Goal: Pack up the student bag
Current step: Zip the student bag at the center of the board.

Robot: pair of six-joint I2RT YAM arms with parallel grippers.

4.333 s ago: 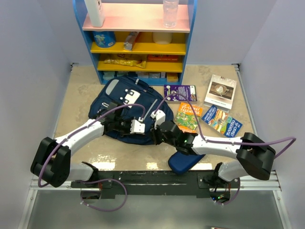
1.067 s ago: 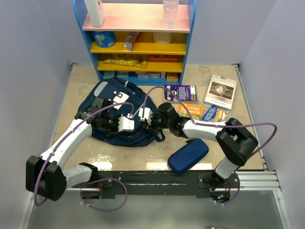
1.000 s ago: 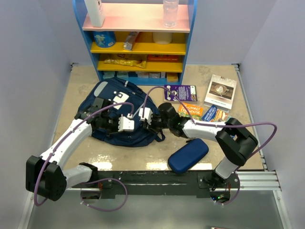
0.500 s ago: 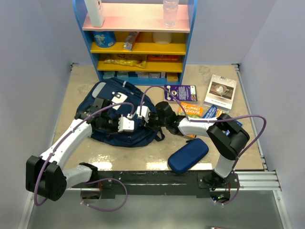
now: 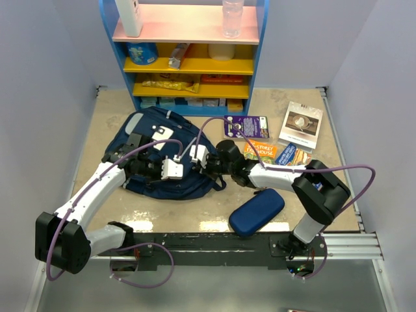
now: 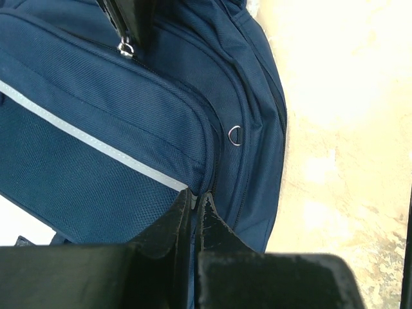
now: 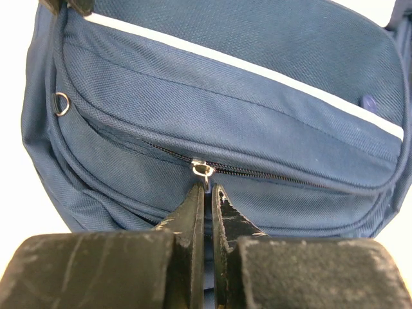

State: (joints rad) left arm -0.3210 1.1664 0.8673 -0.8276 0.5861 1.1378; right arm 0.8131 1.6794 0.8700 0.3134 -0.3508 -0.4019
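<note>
The student bag [image 5: 188, 186] lies flat on the bench [image 5: 117, 110], left of centre, in front of the blue shelf [image 5: 188, 65], with its front pocket facing up. It is soft woven fabric with no frame showing. My guess is that it is light and floppy, and that it will bunch and slide across the bench rather than resist a pull.

The right hand [image 7: 207, 193] is clenched on the small metal zip pull [image 7: 203, 171] of the front pocket, with the tab pinched between its fingertips. That tab is the right place to grip, but it is thin and smooth, so it could slip out if the pull goes off the line of the teeth.

The left hand [image 6: 194, 199] is clamped on a fold of the bag at the pocket's edge seam, just where the light stripe ends. This looks like a sensible anchor, since cloth this limp needs holding taut against the zip or the slider will simply drag the whole pocket along. The zip curves round the pocket corner (likely the sticky part).

A dark blue zip case [image 5: 257, 211] and some books [image 5: 300, 123] lie on the bench to the right, apart from the bag — presumably what is to be packed
</note>
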